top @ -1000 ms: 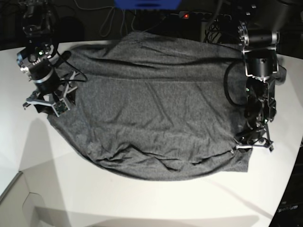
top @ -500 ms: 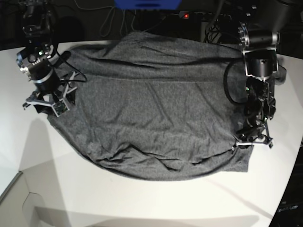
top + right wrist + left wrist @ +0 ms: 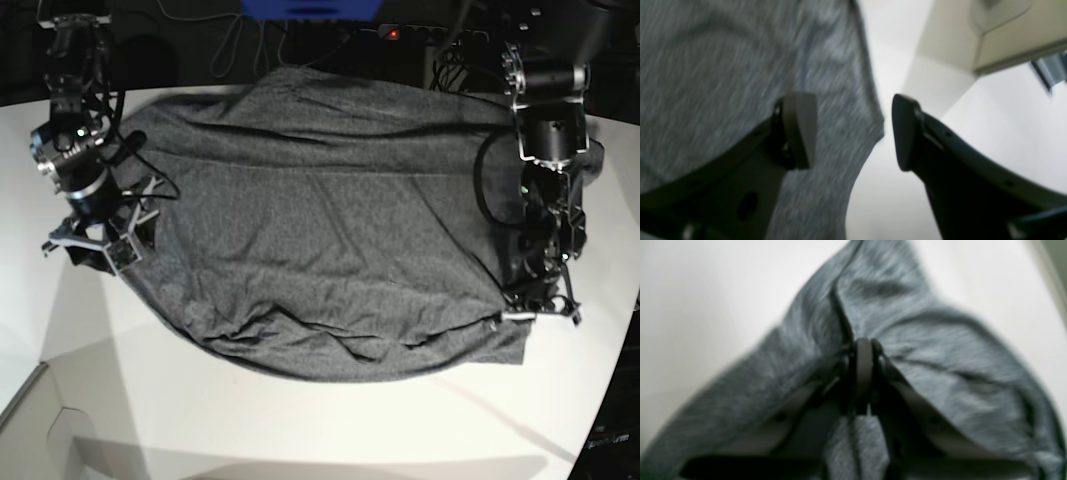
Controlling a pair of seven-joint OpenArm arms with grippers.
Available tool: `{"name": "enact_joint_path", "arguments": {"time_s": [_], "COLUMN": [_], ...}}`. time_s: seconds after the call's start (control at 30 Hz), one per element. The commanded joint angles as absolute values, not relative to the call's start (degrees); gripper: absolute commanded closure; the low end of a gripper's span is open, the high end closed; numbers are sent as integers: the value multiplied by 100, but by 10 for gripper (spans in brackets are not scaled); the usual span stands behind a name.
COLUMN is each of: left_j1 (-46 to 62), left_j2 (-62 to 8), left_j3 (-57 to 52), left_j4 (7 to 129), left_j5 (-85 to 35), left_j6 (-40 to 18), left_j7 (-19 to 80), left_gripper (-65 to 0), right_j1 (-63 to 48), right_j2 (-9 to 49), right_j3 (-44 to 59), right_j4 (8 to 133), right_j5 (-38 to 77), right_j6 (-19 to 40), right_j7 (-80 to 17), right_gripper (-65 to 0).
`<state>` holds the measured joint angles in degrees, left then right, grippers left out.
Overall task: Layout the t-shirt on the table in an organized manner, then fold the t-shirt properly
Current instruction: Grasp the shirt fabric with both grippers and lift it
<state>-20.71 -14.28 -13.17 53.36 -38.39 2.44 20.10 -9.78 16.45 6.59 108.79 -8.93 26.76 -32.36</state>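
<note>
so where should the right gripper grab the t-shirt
Best the side edge of the t-shirt, where a single hem line sits flat on the white table. The open right gripper straddles it already, so come straight down from above, one finger over cloth.

Left pincer [image 3: 863, 373] has clamped (fully) onto the t-shirt [image 3: 330, 220].

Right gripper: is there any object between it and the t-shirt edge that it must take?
Nothing visible. The right gripper is open, one finger over the t-shirt, the other over bare table, with the hem between them.
</note>
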Motion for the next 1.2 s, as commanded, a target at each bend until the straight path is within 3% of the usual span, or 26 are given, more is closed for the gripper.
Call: {"name": "enact_joint_path", "arguments": {"time_s": [0.0, 0.4, 0.6, 0.87, 1.1, 1.17], "left_j1": [-2246, -2035, -2026, -2079, -2088, -2044], "left_j2": [-1499, -1516, -1525, -1552, -1552, -1552], "left_j3": [-1341, -1341, -1341, -1341, -1341, -1341], "left_j4": [5596, 5956, 5930, 5701, 5516, 5657], "left_j5": [-3873, -3873, -3837, -3837, -3873, -3873], "left_j6": [180, 198, 189, 180, 180, 180], "left_j7": [1895, 1877, 1859, 1851, 1895, 1903], "left_gripper": [0, 0, 0, -5, -8, -57], "right_j1": [-804, 462, 848, 593, -295, -418], "right_j2": [1692, 1288, 1033, 857, 857, 857], "right_j3": [681, 646, 655, 567, -242, -347], "right_j4": [10888, 9798, 9490, 9727, 10976, 11037], "right_j5": [-884, -875, -875, -875, -875, -875], "right_j6": [2633, 2668, 3380, 3407, 3407, 3407], "right_j7": [-3152, -3134, -3152, -3152, -3152, -3152], "right_gripper": [-381, -409, -408, -408, -408, -408]}}
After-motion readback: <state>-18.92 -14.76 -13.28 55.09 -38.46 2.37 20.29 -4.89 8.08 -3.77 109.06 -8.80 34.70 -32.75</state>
